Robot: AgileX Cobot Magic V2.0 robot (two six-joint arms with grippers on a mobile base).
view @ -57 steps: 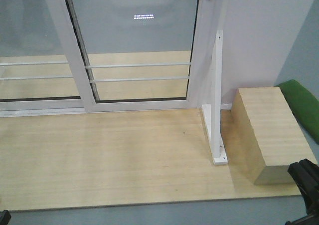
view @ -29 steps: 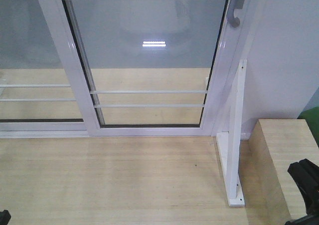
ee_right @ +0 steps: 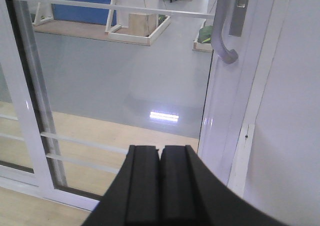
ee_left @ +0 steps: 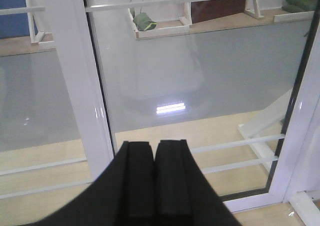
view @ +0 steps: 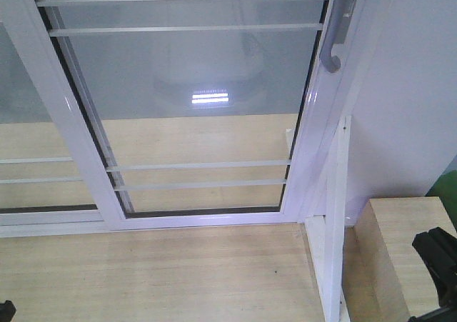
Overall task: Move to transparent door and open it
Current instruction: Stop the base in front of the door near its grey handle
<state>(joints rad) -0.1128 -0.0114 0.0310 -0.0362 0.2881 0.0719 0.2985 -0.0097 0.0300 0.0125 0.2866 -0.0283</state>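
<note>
The transparent door (view: 200, 79) fills the front view: clear glass in a white frame with thin white bars across it. Its grey curved handle (view: 334, 51) hangs on the right upright, which stands against the white jamb. In the right wrist view my right gripper (ee_right: 160, 148) is shut and empty, low and left of the handle (ee_right: 222, 35), well apart from it. The left wrist view shows my left gripper (ee_left: 154, 145) shut on nothing, facing the door glass (ee_left: 200, 75) near its left upright (ee_left: 75, 75).
A second barred glass panel (view: 28, 143) without a handle overlaps the door at the left. A white bracket post (view: 335, 215) and a wooden box (view: 396, 243) stand at the right, by the white wall (view: 407, 86). The floor is a wooden platform (view: 178, 272).
The door has come closer and now looms larger. Its handle has dropped further into the front view, and the wooden box has slid toward the lower right corner.
</note>
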